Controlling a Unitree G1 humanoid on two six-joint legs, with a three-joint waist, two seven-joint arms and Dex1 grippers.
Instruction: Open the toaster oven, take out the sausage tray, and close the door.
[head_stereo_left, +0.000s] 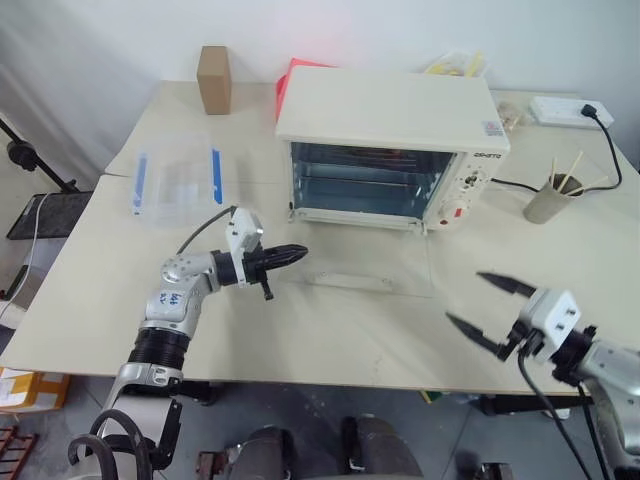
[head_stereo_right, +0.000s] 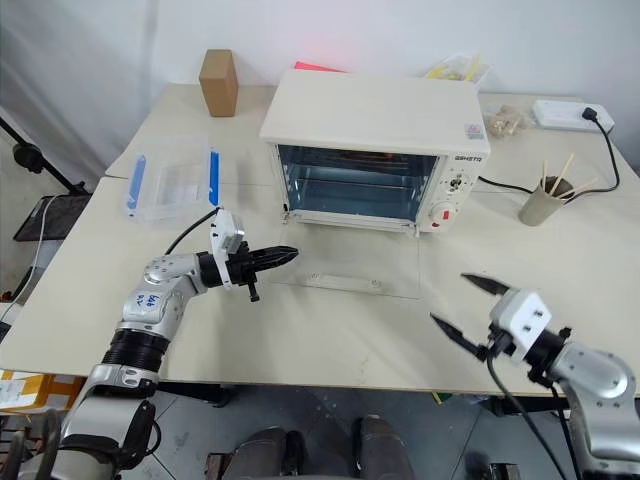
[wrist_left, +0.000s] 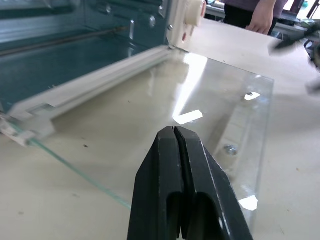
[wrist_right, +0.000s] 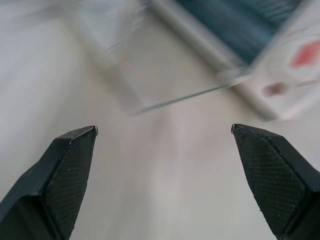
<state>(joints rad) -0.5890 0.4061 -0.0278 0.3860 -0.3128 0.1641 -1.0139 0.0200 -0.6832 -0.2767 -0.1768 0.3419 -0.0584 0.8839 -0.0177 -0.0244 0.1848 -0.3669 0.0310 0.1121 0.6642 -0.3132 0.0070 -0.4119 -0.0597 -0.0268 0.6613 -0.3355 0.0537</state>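
The toaster oven (head_stereo_left: 392, 150) stands at the far centre of the table (head_stereo_left: 100, 290) with its door (head_stereo_left: 355, 268) folded flat onto the tabletop toward the robot. The glass is nearly invisible from the head views; only the cream bar handle (head_stereo_left: 345, 282) along its near edge reads clearly. The oven cavity looks blue-tinted and dim, and the sausage tray cannot be made out inside it.

The left pincer (head_stereo_left: 297, 252) is closed with nothing between its fingers, tip just beside the door's left edge, at about 9 o'clock from the handle. The right pincer (head_stereo_left: 490, 303) stands fully open and holds nothing, at about 4 o'clock from the door, well apart from it.

The left wrist view shows the glass pane, its hinge and a person's hand (wrist_left: 261, 22) beyond the table. The right wrist view is blurred, showing the door's corner and the oven's control panel indistinctly.
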